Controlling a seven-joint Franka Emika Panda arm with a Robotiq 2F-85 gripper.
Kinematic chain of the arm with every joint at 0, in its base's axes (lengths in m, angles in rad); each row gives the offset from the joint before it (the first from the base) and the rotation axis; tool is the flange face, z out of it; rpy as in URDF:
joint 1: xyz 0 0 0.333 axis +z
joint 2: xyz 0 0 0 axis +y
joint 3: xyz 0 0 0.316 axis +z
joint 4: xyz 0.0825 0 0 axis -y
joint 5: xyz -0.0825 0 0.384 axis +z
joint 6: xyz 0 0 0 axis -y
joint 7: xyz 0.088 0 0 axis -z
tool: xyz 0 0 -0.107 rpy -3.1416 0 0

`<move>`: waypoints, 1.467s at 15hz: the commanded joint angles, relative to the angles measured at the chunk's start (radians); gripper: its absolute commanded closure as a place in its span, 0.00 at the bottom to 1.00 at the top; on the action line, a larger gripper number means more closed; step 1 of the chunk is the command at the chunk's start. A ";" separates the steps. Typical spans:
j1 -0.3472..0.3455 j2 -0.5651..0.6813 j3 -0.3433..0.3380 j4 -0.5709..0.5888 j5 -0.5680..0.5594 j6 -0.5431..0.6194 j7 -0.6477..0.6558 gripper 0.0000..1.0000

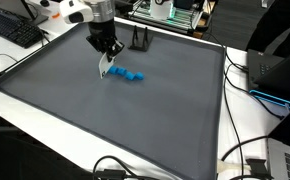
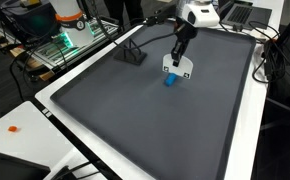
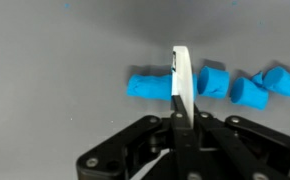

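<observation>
Wide grey mat (image 1: 95, 120), open for passage on nearly every side. A short row of blue blocks (image 1: 128, 75) sits mid-mat, with the gripper (image 1: 106, 58) pinching a white card (image 1: 104, 68) right beside them. A black stand (image 1: 139, 42) occupies the far edge, and cables (image 1: 247, 150) crowd one side.

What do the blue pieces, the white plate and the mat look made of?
Blue pieces: matte modelling dough, rounded edges, no glare. White plate in the jaws: thin, stiff, likely plastic or card. Mat: dark grey, dull, perhaps rubber or fabric.
</observation>
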 commanded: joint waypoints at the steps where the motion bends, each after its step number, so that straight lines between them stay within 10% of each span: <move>1: -0.005 0.030 -0.005 -0.009 -0.027 0.038 -0.017 0.99; 22: -0.036 0.002 0.012 -0.053 0.114 -0.005 0.022 0.99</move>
